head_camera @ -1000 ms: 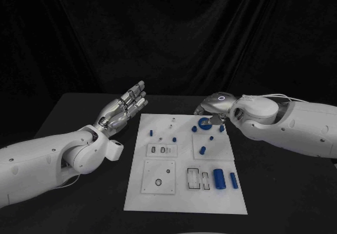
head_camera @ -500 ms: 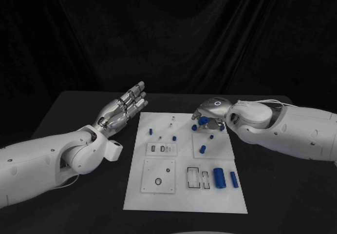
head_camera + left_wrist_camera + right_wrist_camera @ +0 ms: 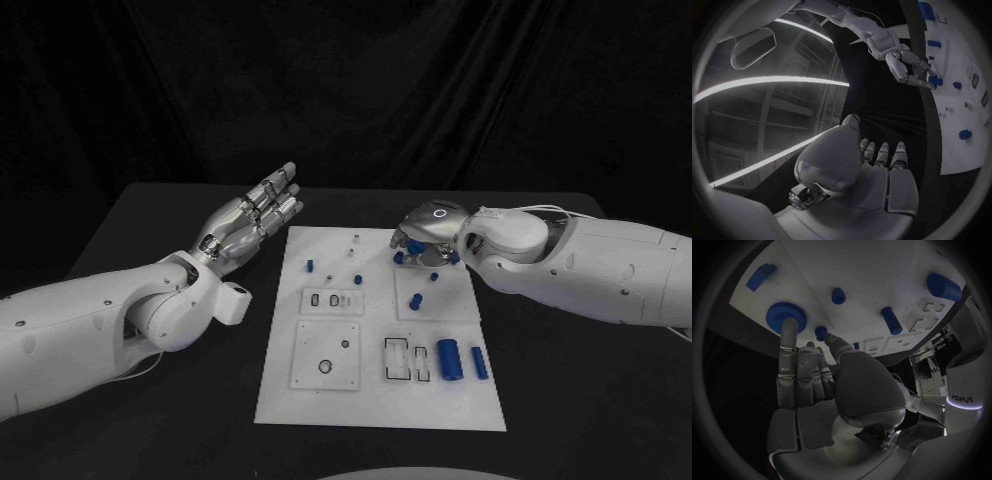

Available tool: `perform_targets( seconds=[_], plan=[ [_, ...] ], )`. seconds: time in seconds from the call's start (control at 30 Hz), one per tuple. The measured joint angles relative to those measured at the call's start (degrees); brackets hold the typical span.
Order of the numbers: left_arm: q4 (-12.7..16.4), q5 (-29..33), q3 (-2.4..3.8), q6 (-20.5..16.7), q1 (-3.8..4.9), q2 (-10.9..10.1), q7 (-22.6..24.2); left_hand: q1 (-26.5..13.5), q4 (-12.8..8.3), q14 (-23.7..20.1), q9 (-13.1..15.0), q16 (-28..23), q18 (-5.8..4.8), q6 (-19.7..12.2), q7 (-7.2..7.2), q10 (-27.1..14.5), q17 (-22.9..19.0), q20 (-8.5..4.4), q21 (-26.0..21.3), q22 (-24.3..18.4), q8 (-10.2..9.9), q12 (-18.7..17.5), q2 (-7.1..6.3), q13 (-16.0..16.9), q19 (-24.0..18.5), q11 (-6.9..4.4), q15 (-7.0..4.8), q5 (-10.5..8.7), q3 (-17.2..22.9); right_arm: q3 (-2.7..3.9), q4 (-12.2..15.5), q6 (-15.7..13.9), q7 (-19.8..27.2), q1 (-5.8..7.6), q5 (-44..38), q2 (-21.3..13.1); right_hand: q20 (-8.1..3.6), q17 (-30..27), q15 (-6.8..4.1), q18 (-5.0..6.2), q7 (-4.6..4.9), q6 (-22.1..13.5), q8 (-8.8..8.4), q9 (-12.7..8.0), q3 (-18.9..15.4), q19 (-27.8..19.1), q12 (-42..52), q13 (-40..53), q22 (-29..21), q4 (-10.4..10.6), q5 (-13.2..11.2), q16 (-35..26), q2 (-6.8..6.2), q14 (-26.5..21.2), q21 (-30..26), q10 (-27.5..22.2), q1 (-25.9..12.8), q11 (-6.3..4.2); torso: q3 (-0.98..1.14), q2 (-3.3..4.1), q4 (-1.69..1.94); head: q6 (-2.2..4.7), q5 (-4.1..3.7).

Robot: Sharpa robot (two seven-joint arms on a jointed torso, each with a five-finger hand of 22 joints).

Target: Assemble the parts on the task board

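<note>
I read the left hand as raised over the black table, just off the far left corner of the task board. Its fingers are straight, laid side by side and pointing away, and nothing sits in the palm; the left wrist view shows the same flat palm with the fingers extended together.

The right hand is down over the far right part of the board, knuckles up, fingers bent toward the board. In the right wrist view one long finger reaches out and its tip rests on the blue toothed gear, which lies flat on the board near its far edge. The other fingers are curled in beside it. I cannot tell from these views whether the gear is pinched or only touched; no thumb contact is visible.

Around that hand I see several small blue pegs: one at its left side, one further near on the right-hand plate, and a short one towards the middle of the board. A lone blue peg stands on the left part of the board.

On the near right of the board a blue cylinder lies on its side, with a slimmer blue bar just beside it on the right. Just left of them are two dark rectangular slots.
</note>
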Motion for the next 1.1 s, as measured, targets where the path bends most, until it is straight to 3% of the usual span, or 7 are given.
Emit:
perform_targets(
  seconds=[0.1,0.37,0.77,0.87,0.97,1.1],
  plan=[
    [-0.12,-0.01,0.00,0.00,-0.02,0.07,0.00,0.00,0.00,0.00,0.00,0.00,0.00,0.00,0.00,0.00,0.00,0.00,0.00,0.00,0.00,0.00,0.00,0.00,0.00,0.00,0.00,0.00,0.00,0.00,-0.73,-0.23,0.32,-0.28,0.01,0.43,0.17,0.17,0.00,0.00,0.03,0.19,0.00,0.00,1.16,-0.25,-0.22,-0.06,0.59,0.40,0.61,0.00,-0.33,0.00,0.13,0.07,-0.33,-0.08,0.00,-0.05,0.02,-0.01,0.04],
    [-0.49,-0.01,0.00,0.10,-0.18,0.23,0.01,0.00,-0.01,-0.05,0.08,0.00,-0.01,0.86,1.61,-0.09,0.02,0.69,0.00,0.00,0.00,0.00,0.00,0.00,-0.11,0.94,0.46,0.24,0.33,0.00,-2.81,-1.02,1.38,-0.98,0.23,1.63,0.07,0.81,0.14,0.00,0.23,3.66,0.77,0.64,4.70,-1.18,-1.21,-0.06,2.21,1.53,0.61,0.22,-0.94,0.27,1.14,2.21,-0.94,-0.10,0.00,-0.25,-0.05,-0.13,0.16],
    [-0.92,-0.03,-0.01,0.86,-0.42,0.53,0.01,0.52,-1.04,0.00,0.47,0.00,0.00,3.00,3.99,0.02,0.03,1.64,0.00,0.01,0.60,0.00,-0.07,0.02,0.00,2.70,1.23,0.51,1.68,0.04,-4.41,-2.24,3.05,-1.55,0.84,2.43,-0.04,1.64,-0.21,-0.01,-0.19,8.09,1.73,2.37,7.71,-1.88,-2.20,-0.05,4.75,1.41,-3.17,0.62,-1.60,0.62,2.55,7.04,-0.25,-0.65,0.00,-0.45,-0.03,-0.49,-0.01],
    [-0.96,-0.03,-0.01,1.11,-0.48,0.53,0.01,0.76,-1.34,-0.17,0.53,0.00,0.00,3.29,4.28,0.02,0.04,1.83,0.00,0.01,0.84,0.00,-0.31,0.02,-0.19,2.70,1.42,0.73,1.97,0.04,-4.57,-2.54,3.41,-1.62,0.98,2.46,-0.04,1.72,-0.42,0.00,-0.18,9.54,2.19,2.80,8.26,-1.88,-2.41,-0.05,5.28,1.18,-3.70,0.62,-2.05,0.82,2.97,8.66,0.20,-0.80,0.00,-0.51,-0.03,-0.57,0.09],
    [-1.03,-0.04,-0.01,1.39,-0.52,0.53,-0.04,0.76,-1.59,0.00,0.58,0.00,0.00,3.78,4.35,0.02,0.04,2.04,0.00,0.01,0.84,0.00,-0.31,0.02,0.00,3.11,1.64,0.73,2.23,0.06,-4.78,-2.73,3.71,-1.63,1.31,2.53,-0.25,1.71,-0.42,0.00,-0.32,9.74,2.33,3.14,8.26,-2.09,-2.88,-0.05,5.70,1.18,-4.52,0.62,-2.32,0.82,3.06,9.02,0.47,-0.81,0.01,-0.55,-0.03,-0.58,0.18],
    [-1.15,-0.04,-0.01,1.73,-0.57,0.61,-0.11,0.76,-2.05,0.00,0.67,0.00,-0.01,4.34,4.91,0.01,0.04,2.49,0.00,0.01,1.12,0.00,-0.31,0.03,0.03,3.50,2.05,0.79,2.69,0.05,-5.19,-2.71,3.93,-1.72,1.87,2.69,-0.04,2.09,-0.21,0.00,0.21,9.17,1.56,3.09,8.26,-2.30,-3.55,-0.07,6.08,1.18,-4.96,0.62,-2.47,1.03,3.25,9.00,0.53,-0.79,0.02,-0.60,-0.08,-0.58,0.19]
  ],
)
